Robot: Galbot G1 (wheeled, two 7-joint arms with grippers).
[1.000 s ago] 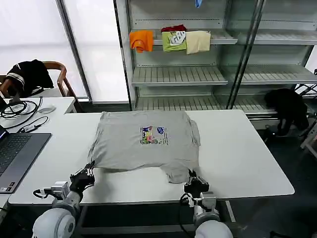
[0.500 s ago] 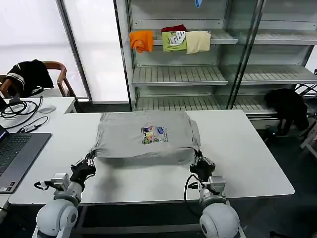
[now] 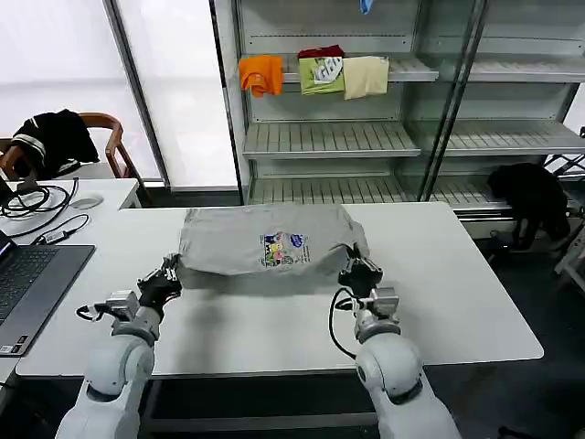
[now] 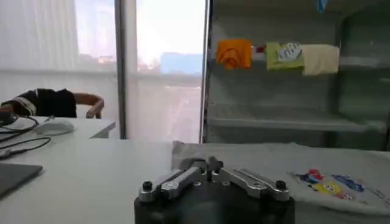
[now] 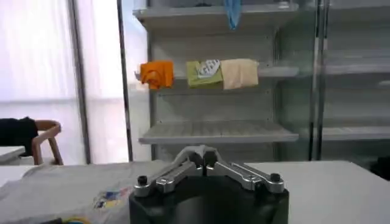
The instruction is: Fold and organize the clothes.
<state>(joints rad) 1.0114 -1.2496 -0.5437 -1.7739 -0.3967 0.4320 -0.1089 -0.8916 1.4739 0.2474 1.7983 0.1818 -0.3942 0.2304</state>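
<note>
— Both grippers have carried the near hem away from the robot since a second ago: then the grey T-shirt lay flat with its lower edge close to the table's front; now that edge is lifted and drawn back toward the 12 o'clock side, so the shirt is half as deep.

— Where does the left gripper sit?

— At the shirt's 8 o'clock corner, fingers pinched together on the hem. From the left wrist camera the left gripper has its tips meeting at the cloth edge, with the chest print off toward 3 o'clock.

— And the right?

— The right gripper is at the shirt's 4 o'clock corner, also clamped on the fabric. The right wrist camera shows the right gripper with its tips together.

— Where is the shirt itself?

— On the white table, in the far half, near the middle, print facing up. Beyond it, at 12 o'clock, a shelf holds orange, green and cream garments. A laptop lies at 9 o'clock.
</note>
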